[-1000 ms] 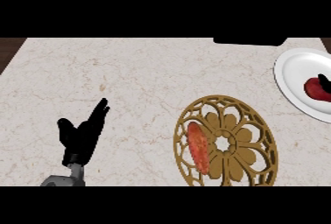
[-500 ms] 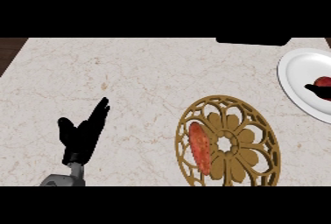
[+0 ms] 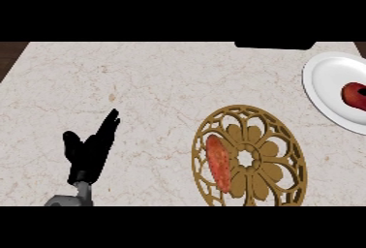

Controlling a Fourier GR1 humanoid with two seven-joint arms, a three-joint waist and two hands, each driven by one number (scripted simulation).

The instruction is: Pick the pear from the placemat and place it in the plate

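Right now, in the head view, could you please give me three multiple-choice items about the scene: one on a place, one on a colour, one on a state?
1. Where is the white plate?
A. At the right edge of the view
B. In the middle of the counter
C. At the lower left

2. What colour is the round placemat?
A. Blue
B. Golden brown
C. Green

3. How is the left robot hand?
A. Open, holding nothing
B. Curled round the plate
C. Pressing on the placemat

Answers:
1. A: the plate is cut off by the right edge, with a red item on it.
2. B: the placemat shows a golden-brown openwork pattern.
3. A: the left robot hand rests at the lower left with its fingers straight, apart from everything.
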